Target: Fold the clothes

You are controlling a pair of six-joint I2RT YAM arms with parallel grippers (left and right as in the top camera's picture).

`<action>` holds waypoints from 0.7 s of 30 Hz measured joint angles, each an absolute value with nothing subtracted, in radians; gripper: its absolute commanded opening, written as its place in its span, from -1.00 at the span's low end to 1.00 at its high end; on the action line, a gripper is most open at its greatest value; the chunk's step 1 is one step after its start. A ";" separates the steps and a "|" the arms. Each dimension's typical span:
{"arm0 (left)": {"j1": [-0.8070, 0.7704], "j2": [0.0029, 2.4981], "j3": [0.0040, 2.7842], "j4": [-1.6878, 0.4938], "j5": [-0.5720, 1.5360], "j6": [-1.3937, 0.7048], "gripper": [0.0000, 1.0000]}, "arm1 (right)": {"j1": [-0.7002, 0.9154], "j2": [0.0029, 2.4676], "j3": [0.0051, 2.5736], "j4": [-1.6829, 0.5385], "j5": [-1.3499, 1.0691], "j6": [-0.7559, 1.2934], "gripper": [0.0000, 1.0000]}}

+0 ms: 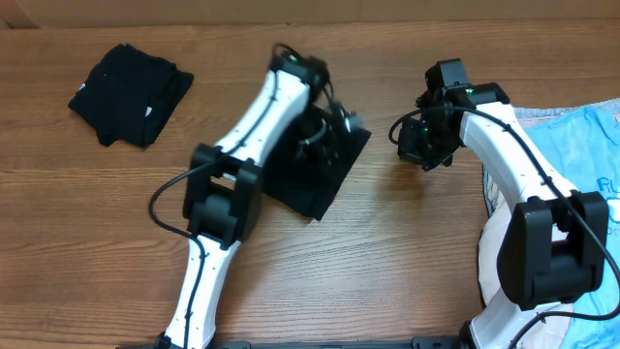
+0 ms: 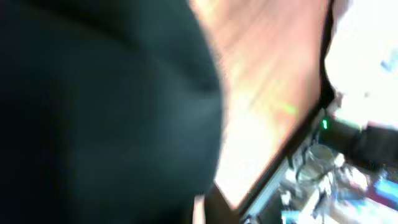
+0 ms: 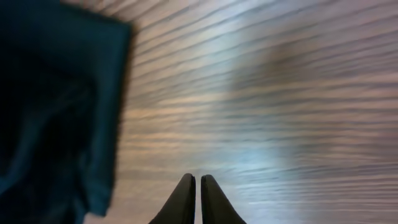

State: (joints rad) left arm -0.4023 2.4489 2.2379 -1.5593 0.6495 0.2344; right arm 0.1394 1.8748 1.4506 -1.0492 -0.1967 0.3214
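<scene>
Overhead, my left claw (image 1: 332,131) was moving above the folded black shirt (image 1: 315,184) in the middle of the wooden surface (image 1: 407,252). Its wrist view showed the shirt only as a dark blur, so I couldn't tell its spread. My right claw (image 3: 197,179) was pressed together and empty, above grained wood beside that shirt's soft edge. A crumpled black garment (image 1: 131,92) lay far left, and a light blue T-shirt (image 1: 591,145) lay right.

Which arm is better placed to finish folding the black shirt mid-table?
Left. The left gripper is above the black shirt, and fabric fills about half of its wrist view. The right gripper is shut and empty over bare table beside the shirt.
</scene>
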 measured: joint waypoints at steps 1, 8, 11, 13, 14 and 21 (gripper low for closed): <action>-0.380 2.449 2.267 -1.559 0.628 0.226 -0.56 | 0.130 1.875 1.451 -1.036 -0.171 0.322 -0.84; -0.201 2.448 2.320 -1.534 0.424 0.139 -0.47 | -0.007 1.875 1.451 -0.982 -0.136 0.345 -0.85; -0.150 2.448 2.286 -1.511 0.387 0.123 -0.54 | -0.067 1.875 1.451 -0.991 -0.180 0.348 -0.84; -0.135 2.448 2.234 -1.466 0.381 0.116 -0.70 | -0.080 1.875 1.451 -0.999 -0.196 0.347 -0.84; -0.134 2.448 2.198 -1.443 0.385 0.112 -0.77 | -0.080 1.875 1.451 -1.001 -0.204 0.347 -0.84; -0.204 2.448 2.049 -1.425 0.521 0.134 -0.88 | -0.057 1.875 1.450 -1.003 -0.234 0.342 -0.84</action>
State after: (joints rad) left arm -0.2035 2.4481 2.0491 -1.4250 0.5209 0.1341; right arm -0.0574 1.8748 1.4502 -1.0031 -0.2344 0.3420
